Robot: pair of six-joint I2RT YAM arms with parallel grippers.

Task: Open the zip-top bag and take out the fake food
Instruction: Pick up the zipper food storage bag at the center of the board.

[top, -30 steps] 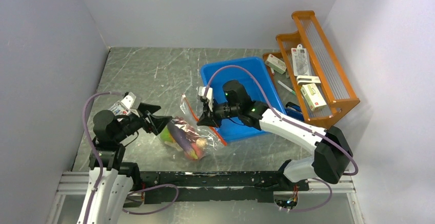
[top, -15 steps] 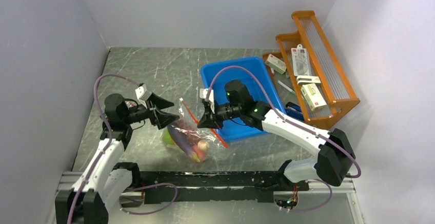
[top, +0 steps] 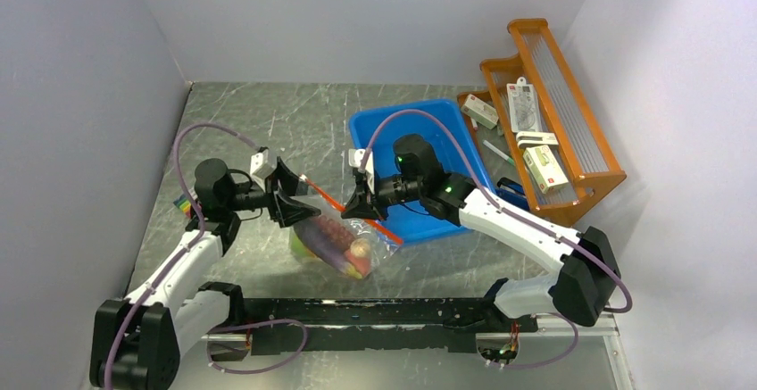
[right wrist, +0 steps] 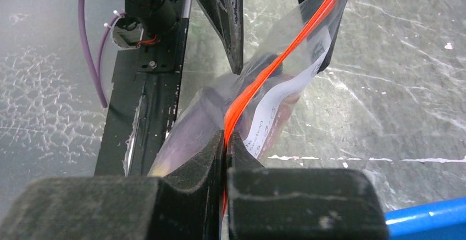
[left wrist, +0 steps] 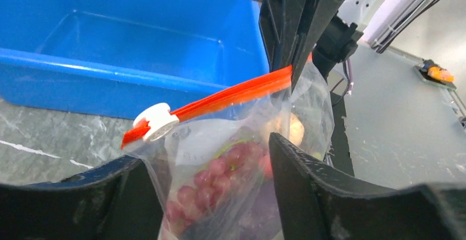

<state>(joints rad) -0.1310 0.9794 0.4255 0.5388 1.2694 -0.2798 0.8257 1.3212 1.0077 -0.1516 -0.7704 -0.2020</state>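
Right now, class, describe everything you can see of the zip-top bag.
The zip-top bag is clear, crinkly plastic with a red-orange zip strip and a white slider at one end; the strip looks zipped shut. The right gripper holds it up, jaws shut on the strip; the left gripper stands open, jaws astride the bag below the slider. Inside show dark red grapes and purple, green and beige pieces. It hangs beside the blue bin; whether its bottom touches the table is unclear.

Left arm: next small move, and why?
Probably nudge the left gripper onto the white slider and close. Its jaws stand open astride the zip-top bag just below the slider, the zip strip looks zipped, and the right gripper is shut on the strip, anchoring it.
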